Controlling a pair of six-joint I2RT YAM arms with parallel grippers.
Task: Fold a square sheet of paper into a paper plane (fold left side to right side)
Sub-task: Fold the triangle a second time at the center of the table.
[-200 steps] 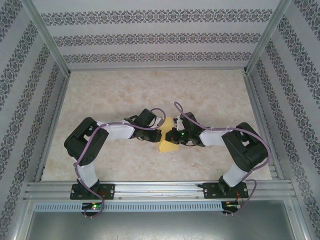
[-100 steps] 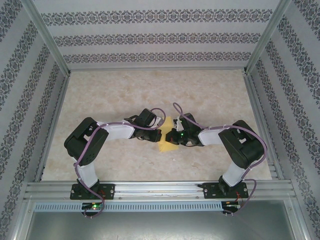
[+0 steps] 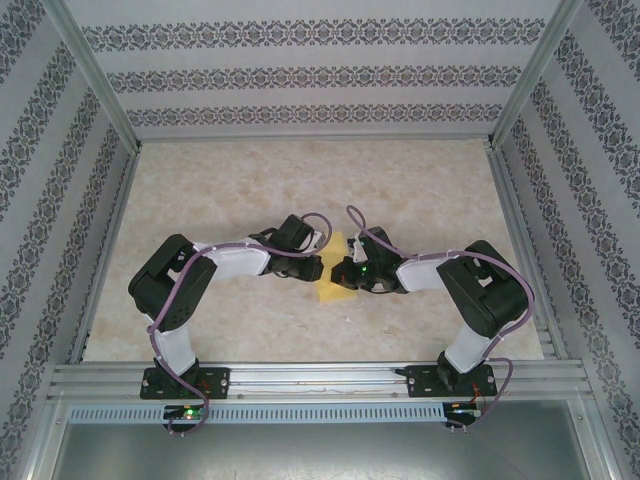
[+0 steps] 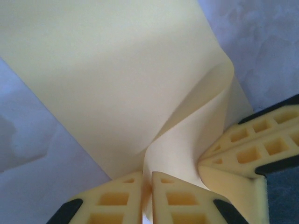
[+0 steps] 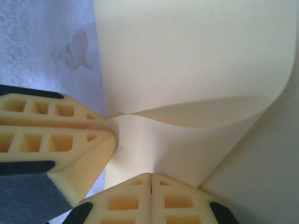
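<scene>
**Top view.** Your left gripper (image 3: 316, 268) and right gripper (image 3: 338, 272) met tip to tip over the marbled table (image 3: 240, 180). The square sheet of paper (image 3: 334, 292) lay directly beneath and between them. A yellow corner showed beyond the fingertips, and a wider portion lay on their near side.

**Left wrist view.** Your left gripper (image 4: 146, 179) had its two fingers pressed together on a raised part of the square sheet of paper (image 4: 107, 70), which entered the slit between them. Ahead of the fingertips the paper curled up off the table and then lay flat. The right gripper (image 4: 205, 161) came in from the right of that tool, its tips touching the same raised flap.

**Right wrist view.** Your right gripper (image 5: 150, 177) likewise had its fingers closed against each other, pinching the square sheet of paper (image 5: 187, 56) at the base of the curl. The left gripper (image 5: 108, 127) stood just to its left, tips against the paper. The flap bowed upward between the two tools in a soft curve.
</scene>
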